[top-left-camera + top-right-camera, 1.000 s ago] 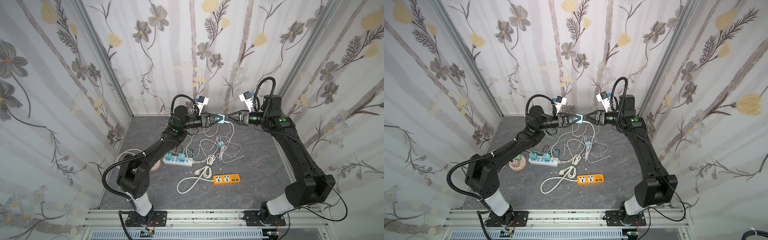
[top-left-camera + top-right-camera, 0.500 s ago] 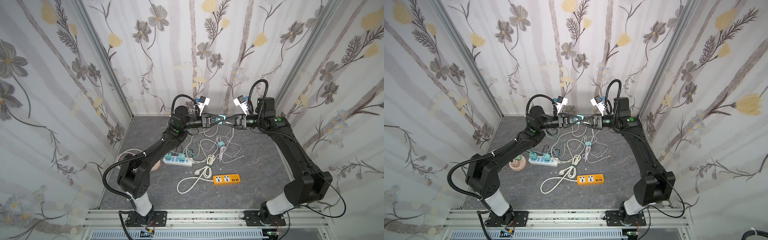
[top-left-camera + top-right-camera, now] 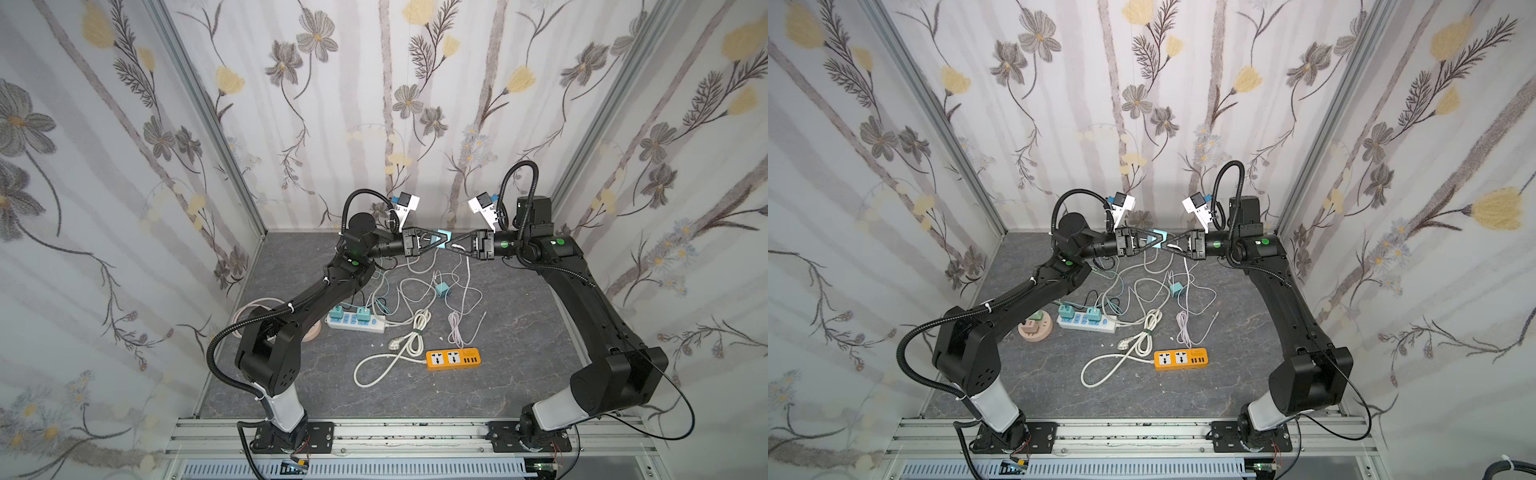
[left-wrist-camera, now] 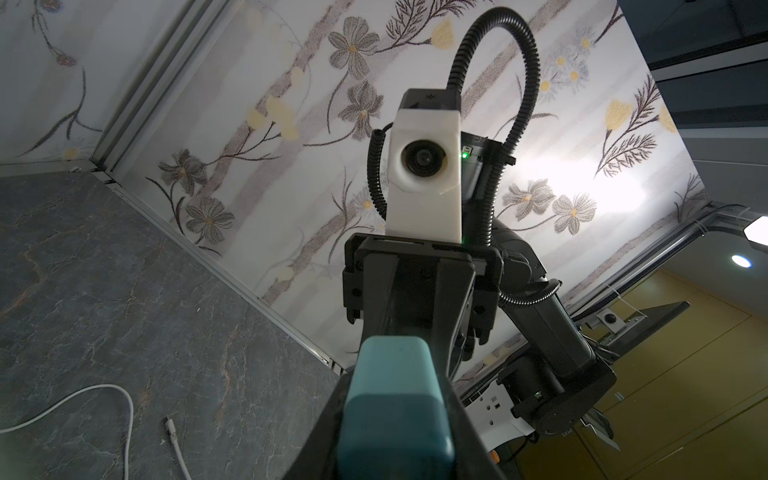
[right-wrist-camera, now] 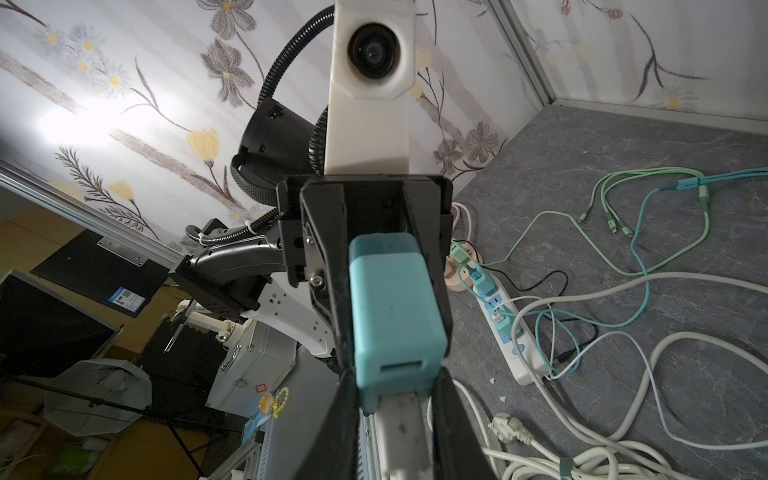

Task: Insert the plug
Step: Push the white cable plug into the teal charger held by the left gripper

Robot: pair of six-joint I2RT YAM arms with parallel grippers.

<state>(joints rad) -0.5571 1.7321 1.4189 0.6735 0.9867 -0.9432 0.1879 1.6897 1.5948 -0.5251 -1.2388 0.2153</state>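
Both tips are nose to nose in mid-air, close to the back wall (image 3: pixel 415 145); my left end effector (image 3: pixel 445 242) is clenched on the teal charger block (image 3: pixel 441 236), fingers on its flanks; my right end effector (image 3: pixel 453 245) is grasping the white USB plug (image 5: pixel 401 428), its cable (image 3: pixel 468 270) drooping below it to the surface (image 3: pixel 519 332); from the right wrist the block's port slot shows uncovered, with the plug's tip right at the block's edge; touching or not, I cannot tell; beneath both tips lie a tangle of cords (image 3: pixel 399 291) and a loose teal charger (image 3: pixel 441 288); further back toward the arm bases sit the white power strip (image 3: pixel 355 323) and the orange power strip (image 3: pixel 453 358); under the right arm the surface is bare, so there's open room on that side.
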